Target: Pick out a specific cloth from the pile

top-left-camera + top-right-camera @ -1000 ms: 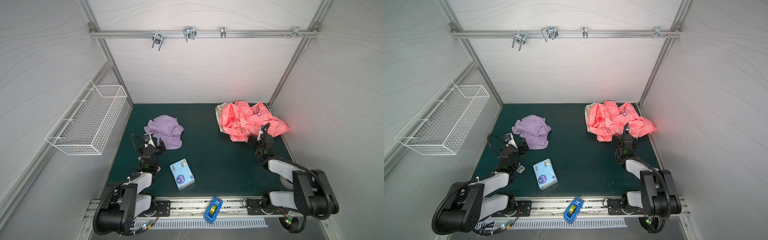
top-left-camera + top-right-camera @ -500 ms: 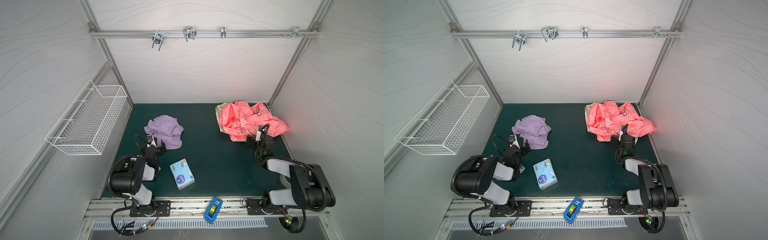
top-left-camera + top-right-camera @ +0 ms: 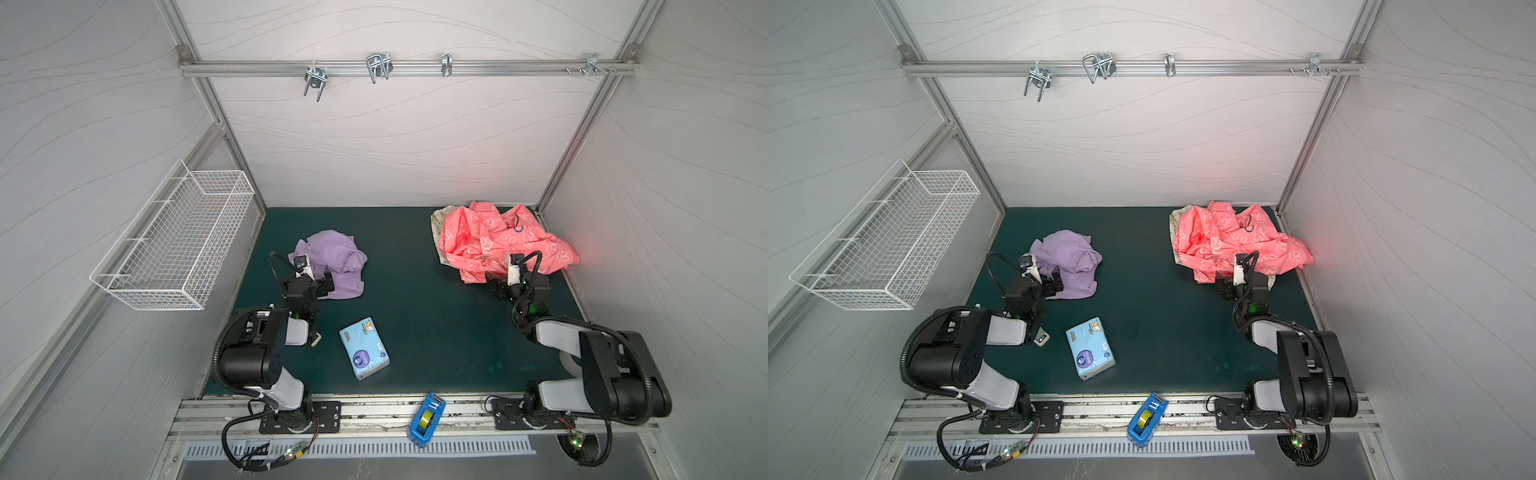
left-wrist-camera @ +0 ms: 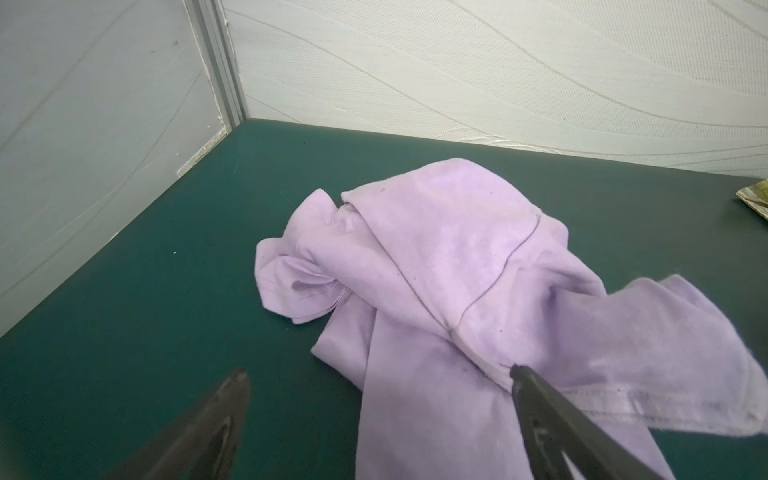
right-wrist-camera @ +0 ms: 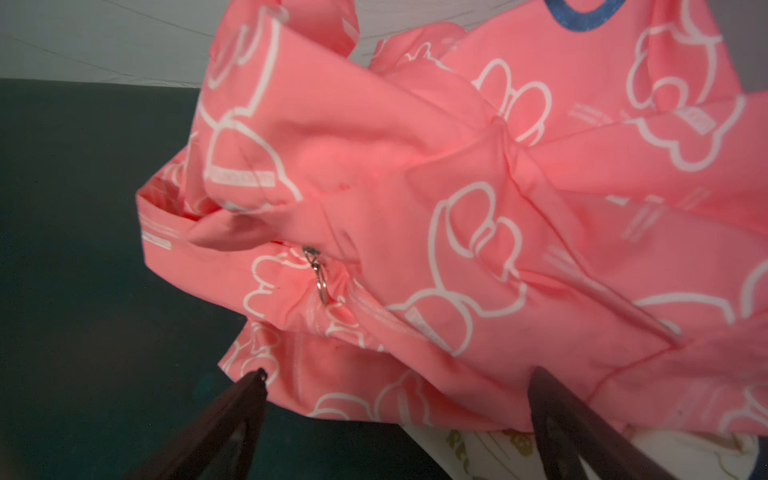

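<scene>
The cloth (image 3: 332, 262) (image 3: 1071, 266) (image 4: 436, 270) is plain lilac and lies crumpled on the green mat at the left, apart from the pile. My left gripper (image 3: 325, 286) (image 3: 1057, 284) (image 4: 378, 372) stands open at its near edge, one finger over the fabric and the other over bare mat. The pile (image 3: 490, 241) (image 3: 1225, 237) (image 5: 457, 187) sits in the back right corner: coral-pink fabric with white outlines over a cream patterned cloth (image 5: 478, 453). My right gripper (image 3: 494, 286) (image 3: 1224, 287) (image 5: 399, 372) is open at the pile's near edge, holding nothing.
A blue tissue pack (image 3: 365, 348) lies on the mat near the front, left of the middle. A blue tape dispenser (image 3: 426, 417) sits on the front rail. A white wire basket (image 3: 174, 245) hangs on the left wall. Hooks (image 3: 376, 68) hang from the rail above.
My left arm has folded, its elbow rising near the base; the right arm has barely moved. The grippers stay open by the edges of their cloths. Neither the lilac cloth nor the pile has shifted.
</scene>
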Controlling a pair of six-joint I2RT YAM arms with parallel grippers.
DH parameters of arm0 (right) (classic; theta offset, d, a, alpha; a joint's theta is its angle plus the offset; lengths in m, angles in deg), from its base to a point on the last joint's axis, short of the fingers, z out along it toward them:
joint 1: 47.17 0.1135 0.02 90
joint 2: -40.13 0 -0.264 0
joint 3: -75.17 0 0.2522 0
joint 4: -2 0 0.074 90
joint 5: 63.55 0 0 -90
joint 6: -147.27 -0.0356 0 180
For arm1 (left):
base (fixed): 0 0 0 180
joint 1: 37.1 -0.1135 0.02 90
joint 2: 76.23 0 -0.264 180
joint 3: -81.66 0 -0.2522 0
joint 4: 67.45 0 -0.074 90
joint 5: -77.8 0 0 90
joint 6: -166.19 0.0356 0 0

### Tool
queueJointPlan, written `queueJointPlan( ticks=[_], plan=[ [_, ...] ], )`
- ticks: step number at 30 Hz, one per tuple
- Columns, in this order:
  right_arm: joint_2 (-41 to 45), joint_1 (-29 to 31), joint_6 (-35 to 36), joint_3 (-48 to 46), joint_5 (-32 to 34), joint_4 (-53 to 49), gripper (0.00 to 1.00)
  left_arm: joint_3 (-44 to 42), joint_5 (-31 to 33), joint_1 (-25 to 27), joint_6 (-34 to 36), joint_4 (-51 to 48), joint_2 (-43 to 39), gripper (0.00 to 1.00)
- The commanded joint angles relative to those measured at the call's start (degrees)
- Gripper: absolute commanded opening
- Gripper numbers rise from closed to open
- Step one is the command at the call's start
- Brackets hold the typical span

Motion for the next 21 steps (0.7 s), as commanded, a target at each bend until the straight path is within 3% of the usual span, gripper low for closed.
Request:
queueJointPlan(
  ticks=[1,6,8,21],
  plan=[
    [-3.2,0.6,-0.8,0.6,-3.8,4.9,0.99,1.7,-2.0,-0.7,0.2,-3.7,-0.8,0.99],
    [-12.1,2.7,1.4,2.2,-1.8,10.5,0.99,4.2,-0.7,-1.0,-0.8,-9.0,-0.8,0.99],
    [-10.5,2.2,1.1,3.7,-2.9,4.5,0.99,4.2,-0.6,-1.0,-0.8,-8.5,-0.7,0.99],
    [-11.6,-0.2,-2.1,5.9,-3.5,1.7,0.99,4.2,-0.5,-1.0,-0.7,-8.7,-0.8,0.99]
  ],
)
